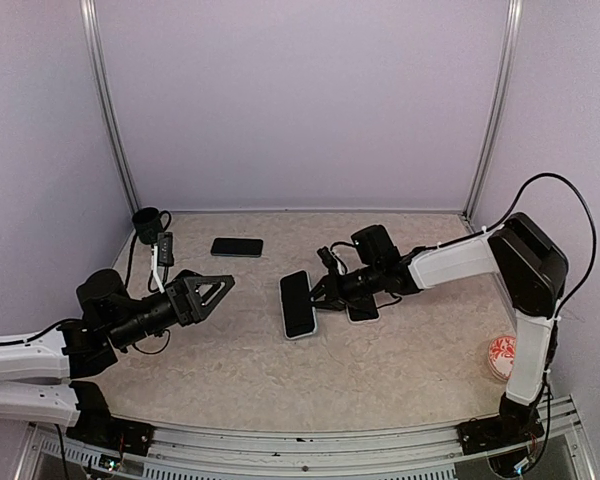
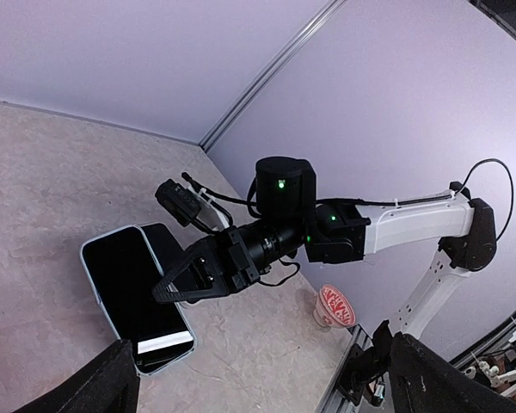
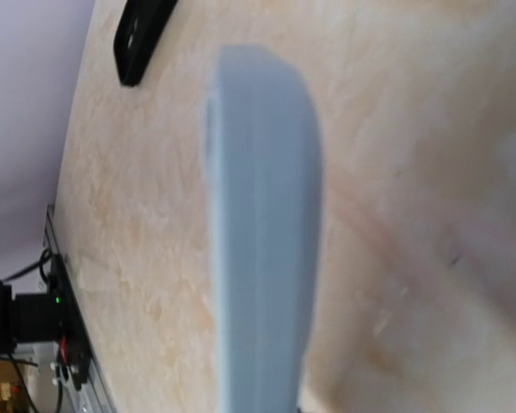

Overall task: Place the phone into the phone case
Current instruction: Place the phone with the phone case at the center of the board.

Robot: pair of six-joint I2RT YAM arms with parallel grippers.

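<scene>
Phones or phone-shaped slabs on or above the tabletop (image 1: 400, 370): three. One phone (image 1: 298, 303), screen up, held up off the tabletop near the middle, inside a pale blue case (image 2: 88, 274). One dark flat slab (image 1: 362, 308) just right of it, partly hidden under the right arm; hard to tell whether phone or empty case. One black flat slab (image 1: 237, 246) farther back, well apart. Pincers: two. Left pincer (image 1: 218, 287) spread wide above the tabletop, holding nothing. Right pincer (image 1: 318, 293) squeezed shut on the right edge of the cased phone. One black mug (image 1: 148, 222) back left. One small red and white cup (image 1: 501, 355) front right. Right wrist view: mostly a blurry pale blue edge.
</scene>
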